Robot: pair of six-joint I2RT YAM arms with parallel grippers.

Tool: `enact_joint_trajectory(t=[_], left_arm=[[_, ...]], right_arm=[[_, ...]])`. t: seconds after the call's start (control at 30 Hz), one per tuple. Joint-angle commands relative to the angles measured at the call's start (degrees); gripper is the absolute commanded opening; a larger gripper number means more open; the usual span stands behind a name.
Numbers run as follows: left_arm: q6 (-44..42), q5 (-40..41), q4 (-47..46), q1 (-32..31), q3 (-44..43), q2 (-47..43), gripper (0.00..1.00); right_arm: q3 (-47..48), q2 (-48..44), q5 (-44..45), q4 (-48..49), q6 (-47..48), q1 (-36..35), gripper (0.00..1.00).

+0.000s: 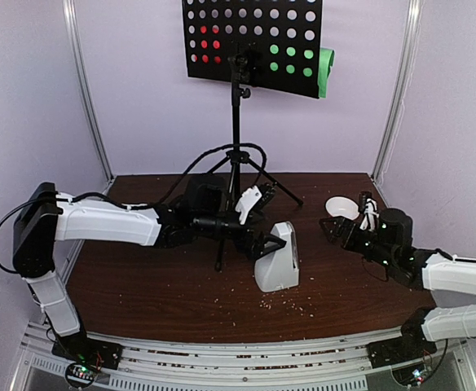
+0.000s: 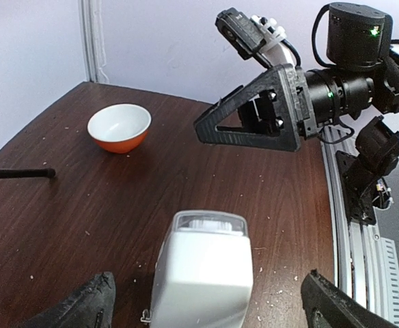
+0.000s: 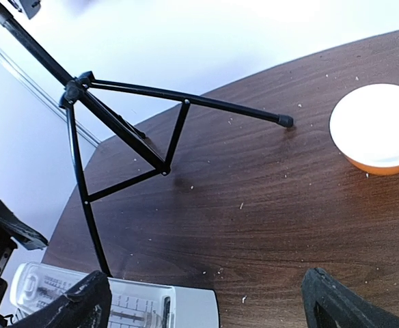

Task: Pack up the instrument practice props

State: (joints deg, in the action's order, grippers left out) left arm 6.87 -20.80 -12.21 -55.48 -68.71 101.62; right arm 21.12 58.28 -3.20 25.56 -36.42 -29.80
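The black perforated music stand (image 1: 236,122) stands on tripod legs at the back centre. Red sheets (image 1: 209,45) and green sheets (image 1: 326,72) show through and beside its desk. The white pyramid metronome (image 1: 277,259) stands upright on the table in front of it. My left gripper (image 1: 264,243) is open just left of the metronome. In the left wrist view the metronome (image 2: 201,273) sits between the wide-apart fingers (image 2: 83,304), untouched. My right gripper (image 1: 336,228) is open and empty, to the right of the metronome (image 3: 117,304) and facing the tripod legs (image 3: 165,130).
A small orange-and-white bowl (image 1: 341,208) sits at the right, just behind my right gripper; it also shows in the wrist views (image 2: 119,126) (image 3: 377,130). One tripod leg (image 2: 18,173) reaches across the brown table (image 1: 140,293). Crumbs lie near the front edge.
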Motion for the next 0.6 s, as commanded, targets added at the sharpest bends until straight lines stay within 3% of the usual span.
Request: enact_joint_trajectory(t=[0.0, 0.2, 0.57], left_arm=[[-4.12, -8.88, -3.19, 1.25, -4.08, 3.04, 0.98], [-4.08, -9.07, -1.64, 1.26, -6.72, 7.03, 0.96], [3.17, -5.00, -4.23, 1.88, -5.16, 8.33, 0.64]], right_arm=[[-2.05, -3.26, 1.00, 1.44, 1.36, 0.18, 1.00], [-2.15, -5.71, 0.74, 1.67, 2.58, 0.18, 1.00], [-0.74, -4.32, 0.28, -0.01, 3.72, 0.10, 0.98]])
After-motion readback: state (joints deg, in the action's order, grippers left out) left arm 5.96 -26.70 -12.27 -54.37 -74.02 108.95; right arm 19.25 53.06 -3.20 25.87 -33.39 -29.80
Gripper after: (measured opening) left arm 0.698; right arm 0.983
